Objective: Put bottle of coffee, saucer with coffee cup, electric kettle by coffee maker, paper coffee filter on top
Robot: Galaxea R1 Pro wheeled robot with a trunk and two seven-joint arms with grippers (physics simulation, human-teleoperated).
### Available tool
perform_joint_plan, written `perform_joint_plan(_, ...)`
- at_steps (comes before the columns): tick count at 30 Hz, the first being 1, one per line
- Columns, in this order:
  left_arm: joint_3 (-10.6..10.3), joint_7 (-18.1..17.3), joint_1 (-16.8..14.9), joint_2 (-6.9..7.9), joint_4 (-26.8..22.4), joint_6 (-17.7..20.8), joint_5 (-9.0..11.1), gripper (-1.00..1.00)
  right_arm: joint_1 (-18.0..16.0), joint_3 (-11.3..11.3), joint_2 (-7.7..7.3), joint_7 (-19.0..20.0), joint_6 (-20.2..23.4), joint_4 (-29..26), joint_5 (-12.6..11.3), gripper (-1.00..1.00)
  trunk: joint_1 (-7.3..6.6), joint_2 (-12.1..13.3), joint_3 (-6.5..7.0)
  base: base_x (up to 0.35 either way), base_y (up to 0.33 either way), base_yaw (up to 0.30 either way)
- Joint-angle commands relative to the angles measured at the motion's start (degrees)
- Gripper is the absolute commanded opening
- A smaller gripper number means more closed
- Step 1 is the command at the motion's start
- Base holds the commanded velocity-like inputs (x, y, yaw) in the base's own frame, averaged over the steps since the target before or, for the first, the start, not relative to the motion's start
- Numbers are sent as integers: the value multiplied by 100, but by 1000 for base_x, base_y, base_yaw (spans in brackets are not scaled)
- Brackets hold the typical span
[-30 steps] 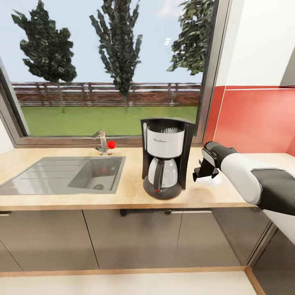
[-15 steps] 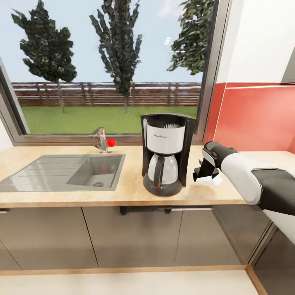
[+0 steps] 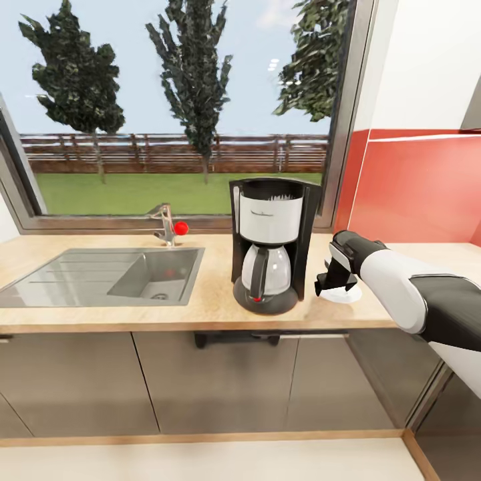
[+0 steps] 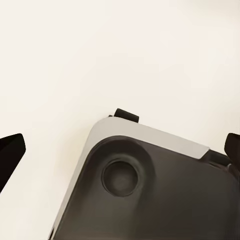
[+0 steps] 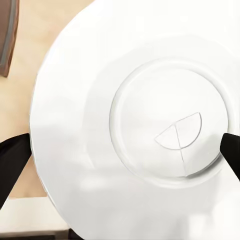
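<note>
The right gripper (image 3: 332,286) holds the white saucer (image 5: 135,120) above the countertop (image 3: 207,304) beside the coffee maker (image 3: 270,244); its fingers are spread wide apart, grasping the saucer. The left gripper (image 4: 120,155) is released, over the robot's own base. If the arm lifts, the saucer will come up with it. The saucer carries no cup; the sink (image 3: 107,277) is empty.

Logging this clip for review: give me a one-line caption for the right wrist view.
Right pincer holding the white saucer above the wooden countertop.
</note>
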Motion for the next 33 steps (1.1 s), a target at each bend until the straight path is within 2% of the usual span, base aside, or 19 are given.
perform_joint_plan(1, -39, 32, 3, 0, -11, -8, 23, 100, -8, 37, 0, 57, 3, 9, 40, -100, 23, -45, -24, 0, 0, 0)
perform_joint_plan(20, -39, 32, 3, 0, -11, -8, 22, 100, -8, 37, 0, 55, 3, 9, 41, -100, 440, -807, -365, 0, 0, 0)
perform_joint_plan(25, -39, 32, 3, 0, -11, -14, 26, 100, -8, 37, 0, 55, 3, 9, 41, -100, 440, -807, -365, 0, 0, 0)
perform_joint_plan(33, -39, 32, 3, 0, -11, -12, 19, 100, -8, 37, 4, 55, 3, 9, 41, -100, 616, -1128, -508, 0, 0, 0)
